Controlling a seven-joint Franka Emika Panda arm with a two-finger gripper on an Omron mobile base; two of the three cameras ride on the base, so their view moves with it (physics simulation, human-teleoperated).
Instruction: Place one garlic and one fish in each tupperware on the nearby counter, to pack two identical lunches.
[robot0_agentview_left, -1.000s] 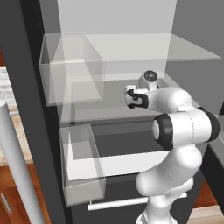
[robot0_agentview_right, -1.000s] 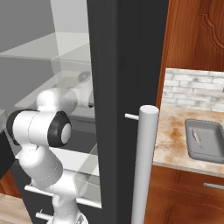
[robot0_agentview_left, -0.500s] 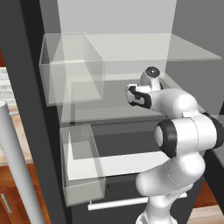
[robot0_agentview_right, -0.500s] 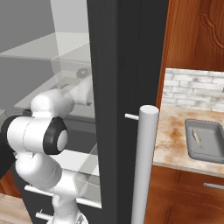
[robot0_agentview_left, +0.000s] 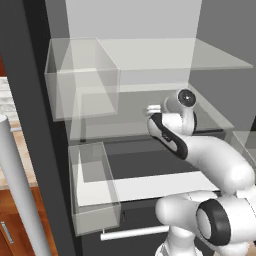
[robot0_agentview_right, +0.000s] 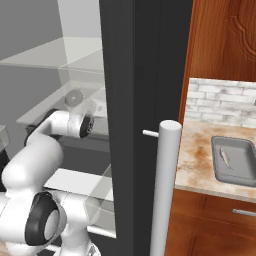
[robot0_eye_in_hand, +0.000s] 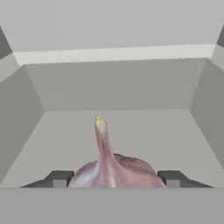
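Note:
A pale pinkish garlic (robot0_eye_in_hand: 114, 166) with a pointed stem tip is held up off the grey shelf floor, right between my two dark fingertips (robot0_eye_in_hand: 59, 178). My gripper (robot0_eye_in_hand: 114, 180) is shut on the bulb, both tips against its sides. In the left base view the gripper (robot0_agentview_left: 151, 108) reaches into the middle glass shelf, beside a clear bin. On the mottled beige counter (robot0_agentview_right: 200, 155) to the right lies a grey tupperware (robot0_agentview_right: 240, 172) with a slim pale fish (robot0_agentview_right: 225, 157) in it.
Clear bins (robot0_agentview_left: 82, 77) stand at the upper left and lower left (robot0_agentview_left: 92, 185) of the open fridge. A glass shelf (robot0_agentview_left: 200, 55) hangs above my hand. The dark door edge (robot0_agentview_right: 142, 100) and its round handle (robot0_agentview_right: 162, 190) stand between the shelves and the counter.
The arm has drawn back and the jaws have closed in from wide apart onto the garlic.

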